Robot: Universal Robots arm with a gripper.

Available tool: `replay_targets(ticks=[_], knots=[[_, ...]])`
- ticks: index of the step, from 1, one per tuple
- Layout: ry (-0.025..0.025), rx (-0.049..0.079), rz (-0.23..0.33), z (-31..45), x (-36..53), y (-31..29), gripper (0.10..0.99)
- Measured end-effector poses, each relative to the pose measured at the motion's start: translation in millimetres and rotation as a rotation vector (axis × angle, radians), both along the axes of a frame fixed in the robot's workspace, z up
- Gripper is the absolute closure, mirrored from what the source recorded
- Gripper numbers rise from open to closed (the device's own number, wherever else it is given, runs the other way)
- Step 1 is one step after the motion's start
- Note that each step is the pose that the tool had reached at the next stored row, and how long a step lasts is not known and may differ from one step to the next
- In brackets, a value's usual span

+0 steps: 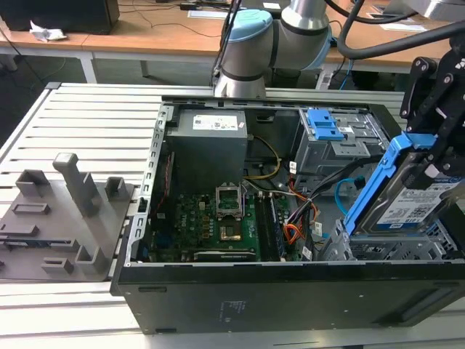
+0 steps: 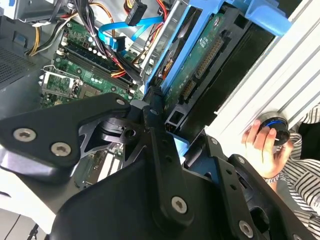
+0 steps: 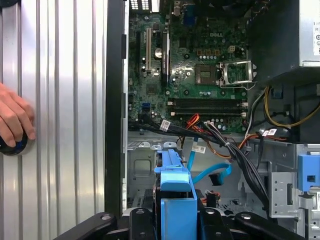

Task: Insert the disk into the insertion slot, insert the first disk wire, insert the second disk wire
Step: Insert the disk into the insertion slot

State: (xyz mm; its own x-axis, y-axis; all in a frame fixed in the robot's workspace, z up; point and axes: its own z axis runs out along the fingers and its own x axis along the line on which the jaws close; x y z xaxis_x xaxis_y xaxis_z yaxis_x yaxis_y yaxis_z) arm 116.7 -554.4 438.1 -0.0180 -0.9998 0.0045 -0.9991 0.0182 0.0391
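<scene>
Open computer case (image 1: 218, 298) on a slatted table. Insertion slot (image 1: 392, 249) — perforated silver cage at the exterior view's right. Disk (image 1: 418, 200) — steeply tilted over the slot, blue bracket uppermost, pinched between the fingers of the gripper (image 1: 434, 156). Second disk wire (image 1: 347, 190) loops just beside the disk.
</scene>
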Motion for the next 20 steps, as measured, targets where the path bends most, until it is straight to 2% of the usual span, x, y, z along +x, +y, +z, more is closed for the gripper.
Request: replay_targets(ticks=[1, 6, 12, 17, 20], knots=[[0.0002, 0.001, 0.0, -4.0, 0.0, -0.1, 0.718], [0.0002, 0.002, -0.004, -2.5, -0.1, -0.2, 0.718], [0.0009, 0.001, -0.035, -1.4, 0.8, 3.7, 0.718], [0.0052, 0.001, -0.035, -9.1, 0.8, 3.8, 0.718], [0.0056, 0.001, -0.035, -11.6, 0.8, 3.7, 0.718]])
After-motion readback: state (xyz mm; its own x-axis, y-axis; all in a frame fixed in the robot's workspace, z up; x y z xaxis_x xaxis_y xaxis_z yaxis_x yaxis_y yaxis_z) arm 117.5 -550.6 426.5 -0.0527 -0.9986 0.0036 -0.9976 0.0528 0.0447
